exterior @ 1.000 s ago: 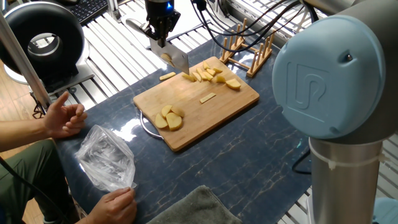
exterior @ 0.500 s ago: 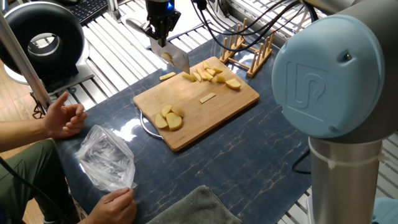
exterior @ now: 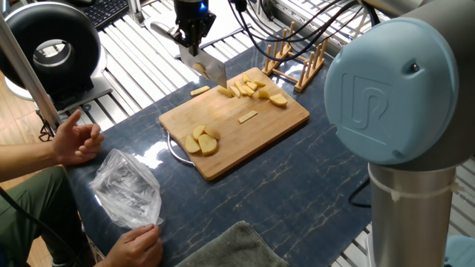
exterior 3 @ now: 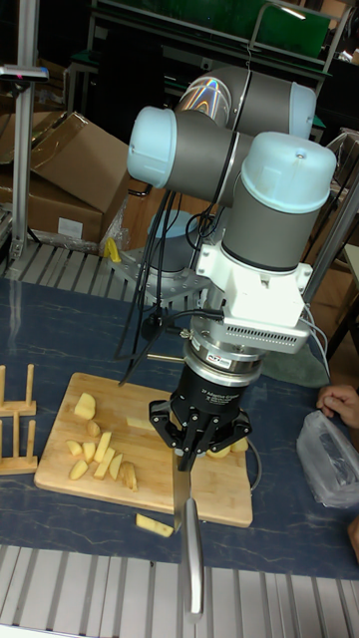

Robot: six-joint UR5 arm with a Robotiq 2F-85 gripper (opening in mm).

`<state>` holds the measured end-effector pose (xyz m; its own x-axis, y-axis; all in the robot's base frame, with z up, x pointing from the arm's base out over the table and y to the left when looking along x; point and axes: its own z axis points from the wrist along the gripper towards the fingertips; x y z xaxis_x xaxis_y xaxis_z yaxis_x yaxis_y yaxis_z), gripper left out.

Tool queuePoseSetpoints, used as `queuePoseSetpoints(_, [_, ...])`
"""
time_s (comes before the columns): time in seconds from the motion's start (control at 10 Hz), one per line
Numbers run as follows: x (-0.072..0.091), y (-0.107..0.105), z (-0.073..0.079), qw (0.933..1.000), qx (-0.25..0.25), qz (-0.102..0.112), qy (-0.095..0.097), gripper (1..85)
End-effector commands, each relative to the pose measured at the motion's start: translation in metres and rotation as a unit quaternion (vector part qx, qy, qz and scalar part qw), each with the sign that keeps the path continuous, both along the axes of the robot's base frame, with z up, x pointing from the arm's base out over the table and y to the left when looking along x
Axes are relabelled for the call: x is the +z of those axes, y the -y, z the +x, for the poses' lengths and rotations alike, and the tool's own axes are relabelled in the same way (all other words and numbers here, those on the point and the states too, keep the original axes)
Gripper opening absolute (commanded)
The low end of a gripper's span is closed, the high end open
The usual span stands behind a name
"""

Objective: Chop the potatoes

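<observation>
Dark marbled table [exterior: 297, 185]. My gripper [exterior 3: 209, 439] clamps the steel knife [exterior: 213, 72]; pale-yellow potato pieces [exterior: 252, 89] just right of blade, on bamboo board [exterior: 245, 133].

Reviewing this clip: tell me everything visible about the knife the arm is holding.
The knife has a broad, flat, metallic blade and a long metal handle that, in the tall fixed view, points toward the table's front edge. The pincer is shut on it where blade meets handle, holding it edge-down. The blade stands at the far-left edge of the bamboo cutting board, beside a cluster of potato pieces; one potato stick lies off the board nearby. Whether the edge touches the board is unclear.
</observation>
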<state>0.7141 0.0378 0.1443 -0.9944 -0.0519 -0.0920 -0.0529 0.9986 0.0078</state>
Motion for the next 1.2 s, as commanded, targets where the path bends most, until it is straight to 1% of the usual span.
queuePoseSetpoints(0.0, [0.0012,-0.0019,0.0003,1.0000,-0.001,0.006,0.001,1.0])
queuePoseSetpoints(0.3, [0.0008,-0.0024,0.0006,1.0000,-0.002,0.007,0.001,1.0])
queuePoseSetpoints(0.5, [0.0024,-0.0060,-0.0003,0.9999,-0.006,0.013,0.000,1.0])
queuePoseSetpoints(1.1, [0.0025,-0.0054,-0.0013,0.9999,-0.007,0.012,-0.001,1.0])
